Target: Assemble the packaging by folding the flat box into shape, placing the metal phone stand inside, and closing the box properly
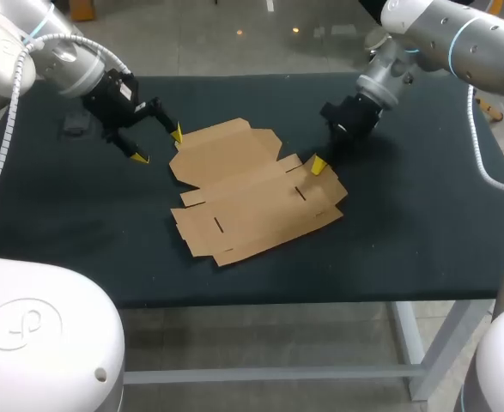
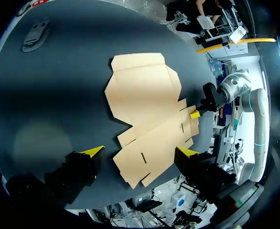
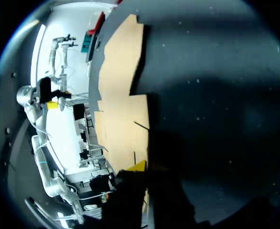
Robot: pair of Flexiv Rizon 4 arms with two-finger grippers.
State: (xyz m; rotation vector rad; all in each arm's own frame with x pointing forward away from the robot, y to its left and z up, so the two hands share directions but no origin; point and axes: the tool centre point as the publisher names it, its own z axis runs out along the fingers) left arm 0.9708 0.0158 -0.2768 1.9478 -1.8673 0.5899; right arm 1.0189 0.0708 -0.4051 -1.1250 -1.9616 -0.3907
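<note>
The flat brown cardboard box [image 1: 253, 190] lies unfolded in the middle of the black table [image 1: 423, 223]. My left gripper [image 1: 158, 145] hangs just off the box's left flap, fingers spread wide and empty; in the left wrist view the box [image 2: 147, 105] lies ahead of this gripper [image 2: 141, 151]. My right gripper [image 1: 318, 165] is at the box's right edge, its yellow tips together on the cardboard flap there. The right wrist view shows the box [image 3: 118, 109] running ahead of that gripper [image 3: 139, 167]. The grey metal phone stand [image 2: 35, 33] lies flat near the table's far left corner [image 1: 75, 129].
The table's front edge [image 1: 320, 300] runs close below the box. Dark tabletop stretches to the right and front of the cardboard.
</note>
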